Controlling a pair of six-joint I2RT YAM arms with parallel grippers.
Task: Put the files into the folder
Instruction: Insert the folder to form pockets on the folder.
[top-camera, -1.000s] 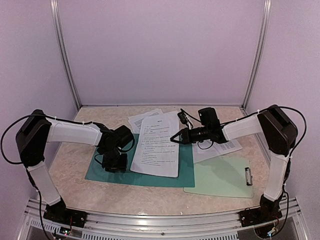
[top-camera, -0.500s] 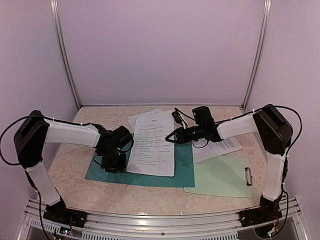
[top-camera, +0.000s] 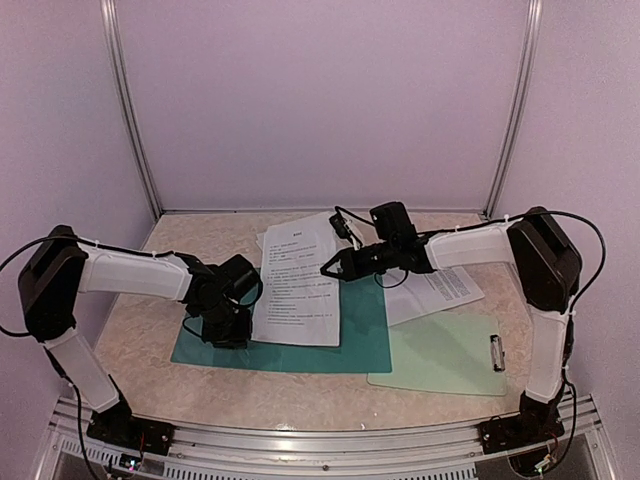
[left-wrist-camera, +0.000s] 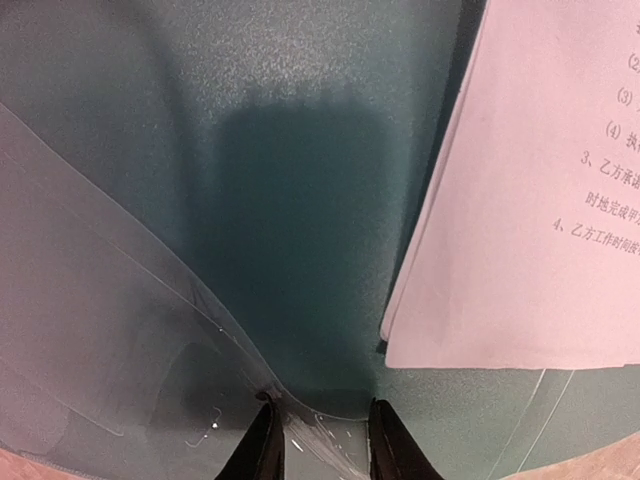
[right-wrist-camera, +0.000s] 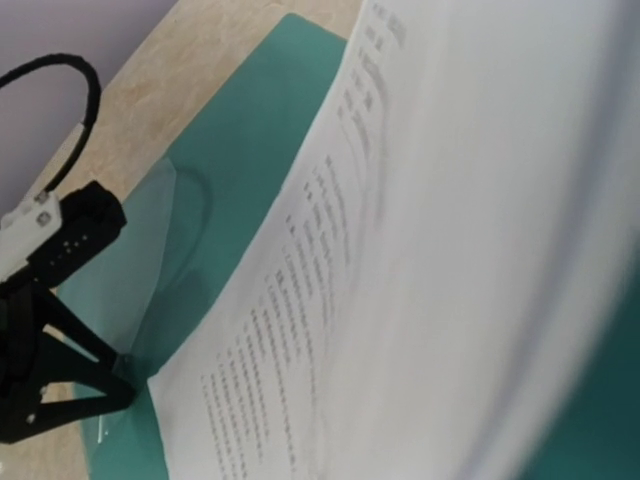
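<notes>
Top external view: our right gripper (top-camera: 327, 268), pressed together, pinches the files (top-camera: 295, 290) at their right edge over the teal folder (top-camera: 365, 330). Paper is light and floppy, so we hold edges. Our left gripper (left-wrist-camera: 325, 445) straddles the slippery clear cover (left-wrist-camera: 110, 300); whether it grips, we cannot tell.

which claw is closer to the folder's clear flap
Left. The left claw straddles the clear flap's corner; the right claw is across the folder, holding the paper sheet's edge.

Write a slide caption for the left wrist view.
Jaws astride the clear flap of the teal folder; printed sheet at right.
</notes>
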